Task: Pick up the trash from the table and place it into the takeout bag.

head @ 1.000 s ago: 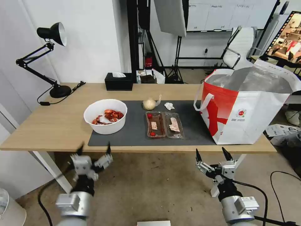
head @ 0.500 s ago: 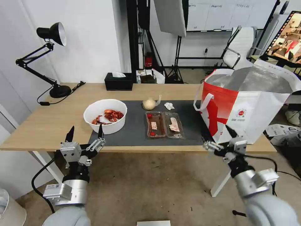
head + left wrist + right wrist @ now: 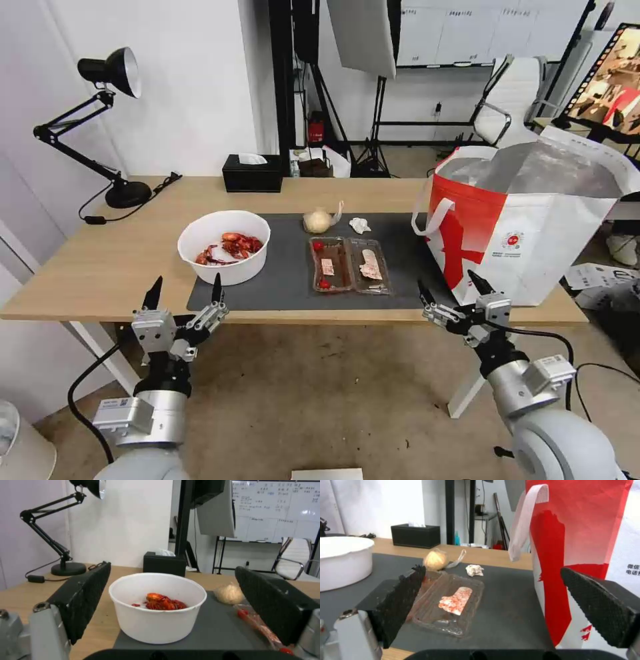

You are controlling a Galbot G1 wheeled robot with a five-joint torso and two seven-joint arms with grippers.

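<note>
Both tools risen from below desk edge; we now face trash, approach stage only. White bowl of red shells [image 3: 225,256], clear two-part plastic tray [image 3: 349,265], beige knotted bag [image 3: 318,221], crumpled white tissue [image 3: 360,225] on dark grey mat; red-and-white takeout bag [image 3: 527,227] at desk's right. Left tool [image 3: 183,293] wide open, empty, before bowl. Right tool [image 3: 448,289] wide open, empty, between tray and bag.

bowl [image 3: 224,247] 1 | tray [image 3: 349,265] 1 | tissue [image 3: 360,225] 1 | knotted bag [image 3: 318,220] 1 | takeout bag [image 3: 527,227] 1
</note>
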